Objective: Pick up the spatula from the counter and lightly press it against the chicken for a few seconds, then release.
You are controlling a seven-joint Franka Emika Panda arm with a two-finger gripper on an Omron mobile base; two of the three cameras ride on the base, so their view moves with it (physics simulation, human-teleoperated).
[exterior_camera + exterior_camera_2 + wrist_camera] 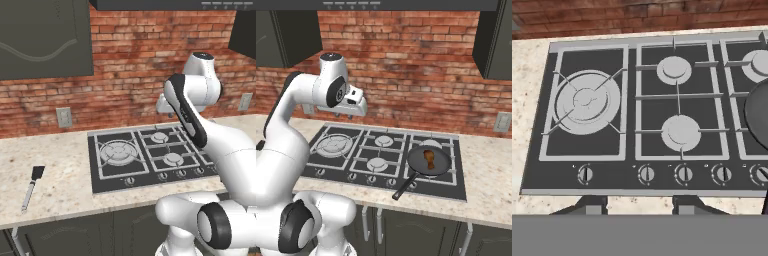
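Nearest, close to the front edge of the bench (60, 150) toward its left end, the spatula (31, 189) lies flat, its slim handle toward the front edge and its dark blade pointing toward the back; nothing touches it. Further in, the cooktop (97, 170) sits in the middle of the bench; on its right front burner stands a pan (415, 159) with the handle reaching out over the front edge, and the chicken (429, 159) lies inside it, well apart from the spatula. Above the front part of the cooktop hangs the end effector (348, 116), pointing down; in the hand view its fingertips (587, 205) stand moderately apart with bare bench between them, so it holds nothing. Behind all runs the brick wall (406, 65).

The step in hand looks like the very first: the reach for the spatula, not yet begun in earnest. The next move calls for a swing toward the left end and the front edge of the bench, a turn of the wrist so that the jaws straddle the handle crosswise, and a descent almost to the surface, since the handle is thin and lies flat; a grip well up the handle would probably leave the blade free for the chicken.
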